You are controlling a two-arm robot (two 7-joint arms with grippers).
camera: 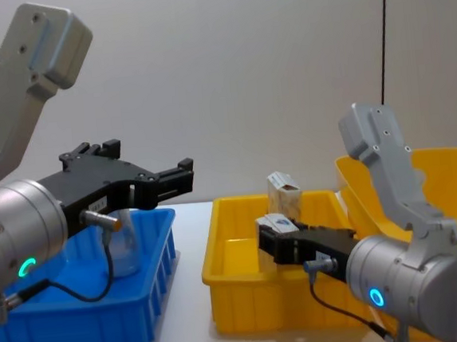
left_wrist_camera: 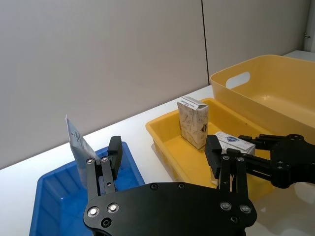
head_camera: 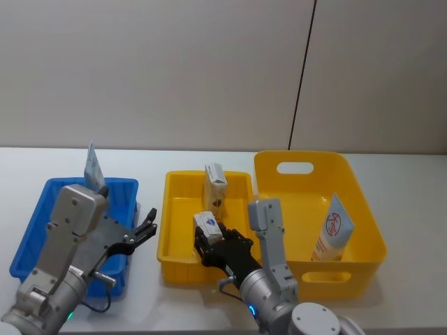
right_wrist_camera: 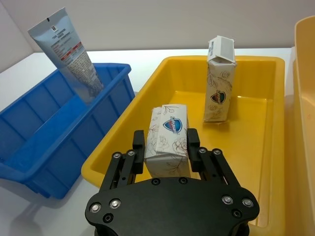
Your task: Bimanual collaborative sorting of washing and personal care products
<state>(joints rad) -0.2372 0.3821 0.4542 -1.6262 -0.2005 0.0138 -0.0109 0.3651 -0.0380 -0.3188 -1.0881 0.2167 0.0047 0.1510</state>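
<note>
1. The right gripper (right_wrist_camera: 167,147) was clamped on a small beige carton (right_wrist_camera: 167,135) with a blue mark, its fingers pressed to the carton's two sides. It held the carton over the near part of the shallow yellow tray (head_camera: 174,209), above the tray's floor.

2. The left gripper (head_camera: 144,229) hung with its fingers apart and nothing between them, over the right edge of the blue bin (head_camera: 42,216), reaching toward the yellow tray.

3. Sorted so far, as I judged it: one white squeeze tube (right_wrist_camera: 66,49) leaned in the blue bin, crimped end up, and a second carton (head_camera: 215,190) stood upright at the far end of the yellow tray.

4. Another squeeze tube (head_camera: 334,236), with a red round logo, leaned against the right wall of the large yellow handled basket (head_camera: 293,167), well apart from the blue bin.

5. The pattern suggested tubes went to the blue bin and cartons to the yellow tray. If so, the held carton was at its place and only needed setting down beside its twin.

6. What seemed left: releasing that carton, then moving the tube from the large basket to the blue bin, probably with a handover between the arms. No other products lay loose on the white table (head_camera: 412,188).
</note>
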